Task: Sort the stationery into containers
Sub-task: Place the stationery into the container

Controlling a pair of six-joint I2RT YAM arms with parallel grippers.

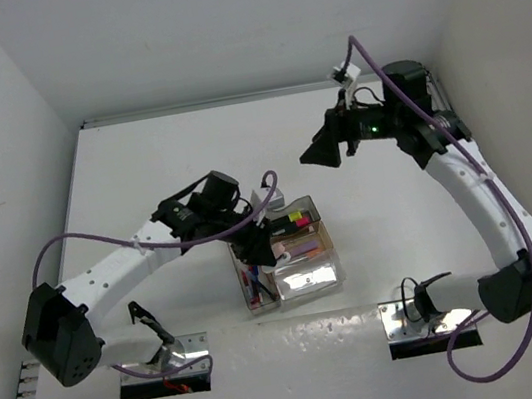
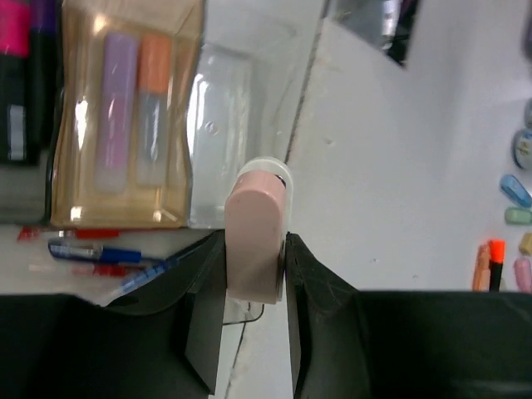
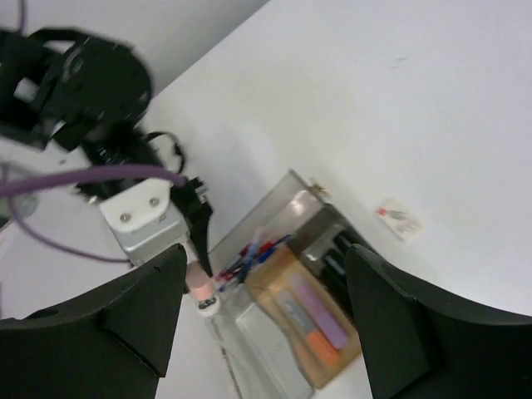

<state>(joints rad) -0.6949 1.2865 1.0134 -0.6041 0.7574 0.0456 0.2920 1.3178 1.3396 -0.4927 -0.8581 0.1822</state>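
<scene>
A: Trays, quick?
B: 4, packed tight mid-table (image 1: 188, 151). Long tray (image 1: 263, 306) on the cluster's left. Amber tray (image 2: 79, 108), clear tray (image 2: 220, 125) and dark tray (image 2: 25, 179) sit alongside it.

A: Contents?
B: Amber: 2 side by side, purple highlighter (image 2: 116, 108) + orange highlighter (image 2: 152, 108). Dark: pink highlighter (image 2: 12, 25) and, from the top cam, yellow highlighter (image 1: 296, 217). The rest in there is too blurred to count. Long: at least 2 blue pens (image 2: 100, 252) plus red pens (image 2: 91, 234). At least 2 red streaks, exact no. unclear. Clear: just glare visible.

A: Any writing?
B: None legible. There's a grey label on sth in the dark tray, too blurry. A small white tag (image 3: 397, 219) w/ a red mark lies on the table, apart from the trays. Can't read it.

A: Grippers?
B: Left gripper (image 2: 255, 239) is clamped on the eraser (image 2: 256, 208), jaws pinching its sides. It's pale pink w/ a rounded end and a whitish ring at the tip. 1 eraser in view.

A: Where's it sit?
B: In the wrist cam its tip overlaps the clear tray's near end, just beside amber. Touching or above, can't tell.

A: Right?
B: Right gripper (image 1: 331, 144) is over the table, just right of centre, fingers spread wide.
</scene>
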